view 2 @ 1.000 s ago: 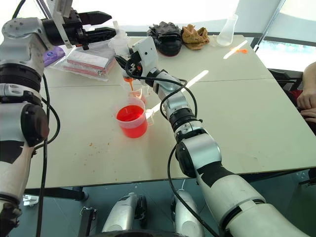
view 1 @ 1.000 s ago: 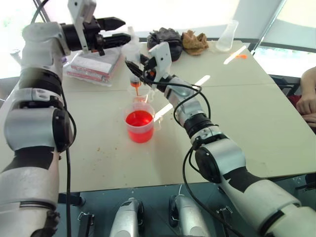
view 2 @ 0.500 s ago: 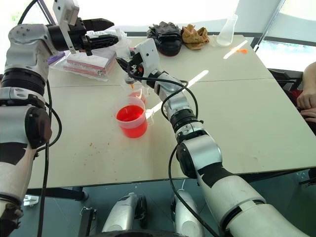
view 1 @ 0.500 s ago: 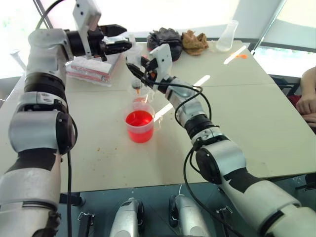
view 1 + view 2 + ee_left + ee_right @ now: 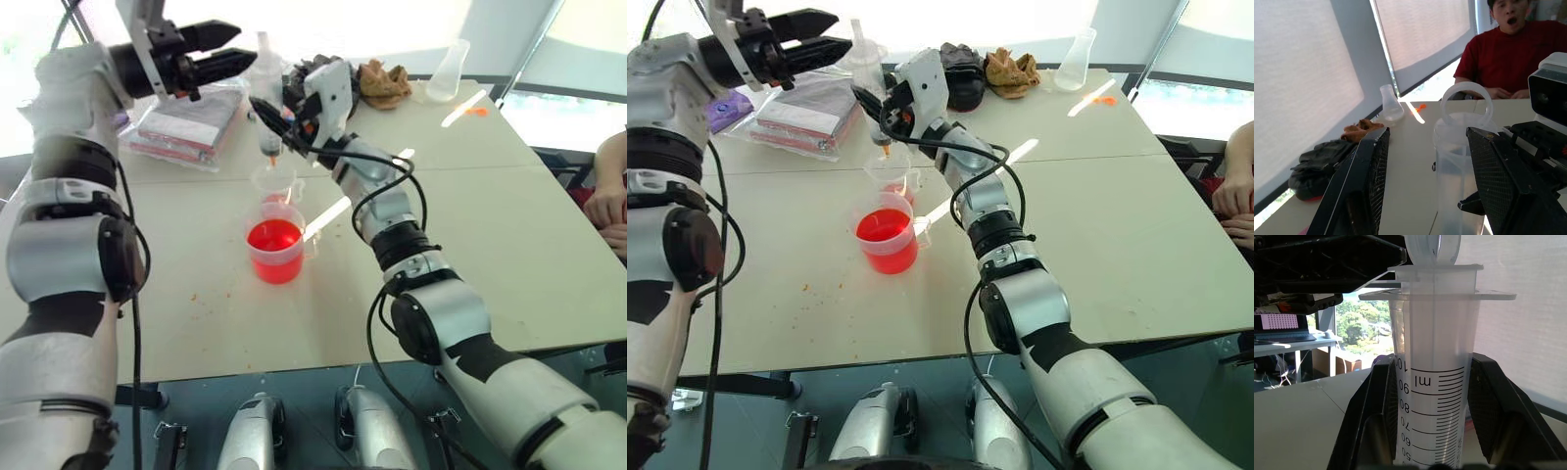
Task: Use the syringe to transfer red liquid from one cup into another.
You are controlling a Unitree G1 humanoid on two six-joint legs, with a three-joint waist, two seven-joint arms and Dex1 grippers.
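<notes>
My right gripper [image 5: 270, 117] is shut on the barrel of the syringe [image 5: 265, 80], which it holds upright with its orange tip just above the smaller cup [image 5: 275, 183]. The barrel [image 5: 1432, 396] looks clear, and the plunger ring [image 5: 1465, 104] sits low on its top. A little red liquid lies at the bottom of that smaller cup. In front of it stands the wider cup [image 5: 277, 257], part full of red liquid [image 5: 275, 236]. My left gripper [image 5: 247, 45] is open, level with the plunger ring. Its fingers [image 5: 1364, 176] stop short of the ring, apart from it.
A stack of pink packets [image 5: 189, 122] lies at the back left. Black gloves [image 5: 958, 73], a brown cloth [image 5: 385, 81] and a clear flask [image 5: 449, 70] are at the table's far edge. A person's hand [image 5: 607, 201] rests at the right edge.
My right gripper has lifted the syringe, so its tip has come up out of the smaller cup. My left gripper dipped toward the plunger, then rose again, still open.
</notes>
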